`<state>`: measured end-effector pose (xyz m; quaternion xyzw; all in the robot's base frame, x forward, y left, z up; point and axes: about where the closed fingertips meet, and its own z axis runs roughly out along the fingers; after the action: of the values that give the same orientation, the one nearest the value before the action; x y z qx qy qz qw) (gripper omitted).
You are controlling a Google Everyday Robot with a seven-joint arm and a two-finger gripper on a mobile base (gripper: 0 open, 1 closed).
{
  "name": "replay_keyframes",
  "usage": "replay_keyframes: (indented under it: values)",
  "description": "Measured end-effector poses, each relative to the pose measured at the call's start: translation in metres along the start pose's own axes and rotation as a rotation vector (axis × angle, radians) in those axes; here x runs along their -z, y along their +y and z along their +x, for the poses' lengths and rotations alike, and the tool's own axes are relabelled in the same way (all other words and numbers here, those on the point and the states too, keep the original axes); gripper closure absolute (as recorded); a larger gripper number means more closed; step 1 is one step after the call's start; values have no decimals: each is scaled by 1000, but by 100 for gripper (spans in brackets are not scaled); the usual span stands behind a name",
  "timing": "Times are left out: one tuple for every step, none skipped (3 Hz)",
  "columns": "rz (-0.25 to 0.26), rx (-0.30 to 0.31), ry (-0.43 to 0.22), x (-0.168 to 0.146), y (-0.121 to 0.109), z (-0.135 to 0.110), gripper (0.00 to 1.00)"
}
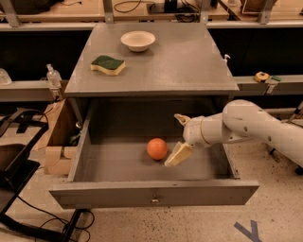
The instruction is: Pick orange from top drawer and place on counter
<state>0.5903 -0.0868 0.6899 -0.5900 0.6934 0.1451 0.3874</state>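
Your one camera looks steeply down from the front, close in; the gripper (178,138) hangs mid-frame over the top drawer (151,191), tabletop (180,61) beyond its fingers (177,155).

I take this for a robotics lab or workshop. Light wooden benches (57,5) strung with cables (129,6) run behind the grey table (184,61). A tape measure (261,76) sits on a side ledge, a tape mark (250,231) is stuck to the speckled floor (284,208), and black leads (33,210) trail at left. My pincer (176,141) hangs spread wide inside the open drawer (151,193).
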Motion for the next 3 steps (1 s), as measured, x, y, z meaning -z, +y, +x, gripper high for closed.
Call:
replay_keyframes:
  values:
    - [-14, -8, 8, -35, 4, 17, 0]
    - [-28, -3, 31, -61, 8, 35, 13]
    - [-49, 0, 9, -76, 15, 40, 38]
